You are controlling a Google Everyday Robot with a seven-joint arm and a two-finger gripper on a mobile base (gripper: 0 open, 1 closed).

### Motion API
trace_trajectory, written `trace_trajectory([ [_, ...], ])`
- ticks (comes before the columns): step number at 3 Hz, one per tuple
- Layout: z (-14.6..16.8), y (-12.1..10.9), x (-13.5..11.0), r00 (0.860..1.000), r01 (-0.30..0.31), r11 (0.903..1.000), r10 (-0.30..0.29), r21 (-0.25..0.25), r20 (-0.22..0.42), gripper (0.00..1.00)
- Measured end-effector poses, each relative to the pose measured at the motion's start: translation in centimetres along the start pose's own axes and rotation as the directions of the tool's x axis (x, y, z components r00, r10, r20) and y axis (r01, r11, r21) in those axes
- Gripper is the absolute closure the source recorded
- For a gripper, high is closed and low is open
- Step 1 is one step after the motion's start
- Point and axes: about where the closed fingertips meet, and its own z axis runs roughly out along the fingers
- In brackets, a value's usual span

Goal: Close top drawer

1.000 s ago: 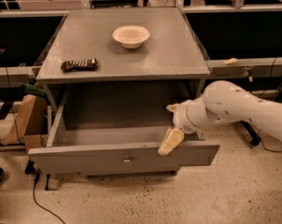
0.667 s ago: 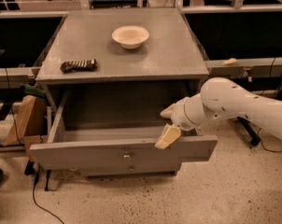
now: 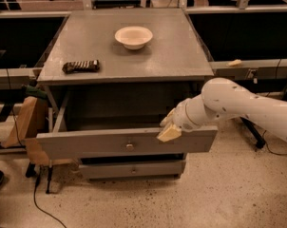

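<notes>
The top drawer (image 3: pixel 86 142) is a wide grey drawer, pulled partly out of the grey cabinet, with a small metal knob (image 3: pixel 129 146) at the centre of its front panel. Its inside looks empty. My gripper (image 3: pixel 169 129) is at the upper edge of the front panel, right of the knob, its pale tip resting against the panel. My white arm (image 3: pixel 243 106) reaches in from the right.
On the cabinet top (image 3: pixel 172 56) stand a white bowl (image 3: pixel 133 36) and a dark snack bar (image 3: pixel 81 66). A lower drawer front (image 3: pixel 131 169) shows beneath. A brown paper bag (image 3: pixel 27 122) and cables sit on the floor at left. Desks run behind.
My gripper and arm have moved left and toward the cabinet along the front panel. The top drawer has slid further in.
</notes>
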Motion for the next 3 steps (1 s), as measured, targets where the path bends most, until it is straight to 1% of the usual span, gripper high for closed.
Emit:
trace_trajectory([
  [1, 0.5, -0.8, -0.5, 1.0, -0.003, 1.0, 0.003, -0.001, -0.004, 1.0],
  [2, 0.8, -1.6, -1.0, 1.0, -0.008, 1.0, 0.008, 0.002, -0.011, 1.0],
  [3, 1.1, -1.9, -0.7, 1.0, -0.015, 0.9999, 0.015, -0.008, -0.027, 0.81],
])
